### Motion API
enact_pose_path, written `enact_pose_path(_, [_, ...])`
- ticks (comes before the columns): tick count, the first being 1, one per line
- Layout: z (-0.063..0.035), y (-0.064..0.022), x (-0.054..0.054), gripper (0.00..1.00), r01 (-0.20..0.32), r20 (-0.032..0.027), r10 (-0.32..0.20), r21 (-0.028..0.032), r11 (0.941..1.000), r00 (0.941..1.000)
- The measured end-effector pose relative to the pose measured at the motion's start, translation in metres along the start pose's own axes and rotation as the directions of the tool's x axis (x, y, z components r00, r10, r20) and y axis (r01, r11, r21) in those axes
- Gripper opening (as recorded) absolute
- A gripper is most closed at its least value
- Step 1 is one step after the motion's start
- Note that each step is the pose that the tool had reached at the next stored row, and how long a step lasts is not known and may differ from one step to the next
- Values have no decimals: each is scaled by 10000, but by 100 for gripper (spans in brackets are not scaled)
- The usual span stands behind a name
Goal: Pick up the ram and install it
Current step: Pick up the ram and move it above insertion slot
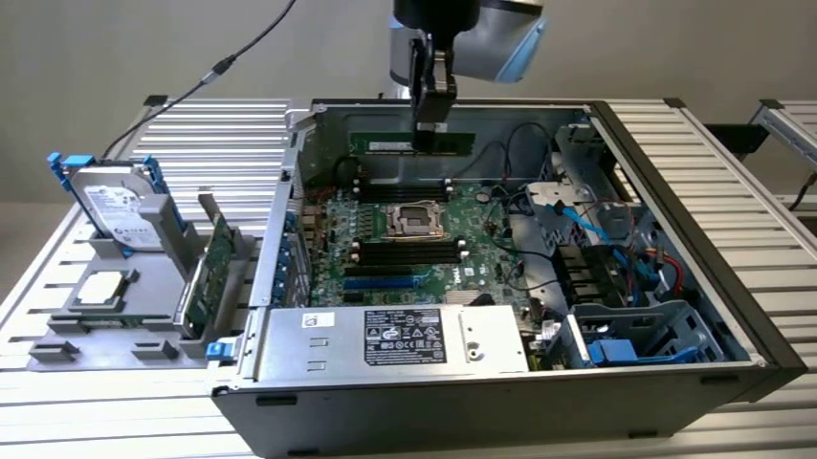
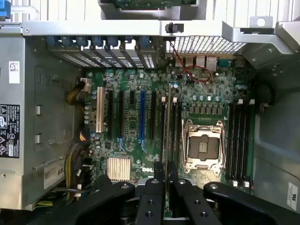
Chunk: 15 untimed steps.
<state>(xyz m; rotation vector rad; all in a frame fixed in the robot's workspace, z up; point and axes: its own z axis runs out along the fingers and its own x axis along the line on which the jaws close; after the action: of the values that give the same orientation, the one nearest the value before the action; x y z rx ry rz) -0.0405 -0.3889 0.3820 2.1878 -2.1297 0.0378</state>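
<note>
The ram (image 1: 383,144) is clamped in the gripper (image 1: 431,122) — jaws closed on its upper edge at roughly mid-length, so the stick hangs level with the contact edge pointing down. With the CPU socket (image 1: 418,218) taken as the dial centre in the exterior view, the stick sits at 12 o'clock. It is held above the black memory slots (image 1: 398,182) on that side and isn't seated in any of them. A second bank of slots (image 1: 406,252) lies at 6 o'clock.

In the wrist view the ram (image 2: 168,122) is seen edge-on as a thin line coming out from between the fingers (image 2: 152,197). It runs parallel to the slots beside the socket (image 2: 202,145). Whether it's dead over one slot can't be told.

As for handling, it should probably be treated as very light, thin and stiff along its length, but easily cracked if twisted or bowed. The flat faces look smooth, so some slip under pushing force is to be expected. The chips and the contact edge are best left untouched. A mid-length pinch on the top edge — as it's gripped now — seems the right spot, since the board is kept balanced and any force gets spread evenly.
</note>
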Motion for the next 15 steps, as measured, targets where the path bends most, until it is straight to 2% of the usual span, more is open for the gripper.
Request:
enact_pose_path(1, [18,-110,-35,14,-3,126,2,105,9999,9999])
enact_pose_path(2, [22,-124,-37,14,-2,250,-1,153,9999,9997])
enact_pose_path(5, [31,-125,-38,14,-2,518,-10,232,9997,9987])
enact_pose_path(6, [36,-125,-38,14,-3,581,-12,247,9997,9983])
enact_pose_path(7, [48,-125,-39,14,-7,606,-9,259,9997,9982])
enact_pose_path(15, [172,-131,-55,14,-101,623,85,259,9996,9980])
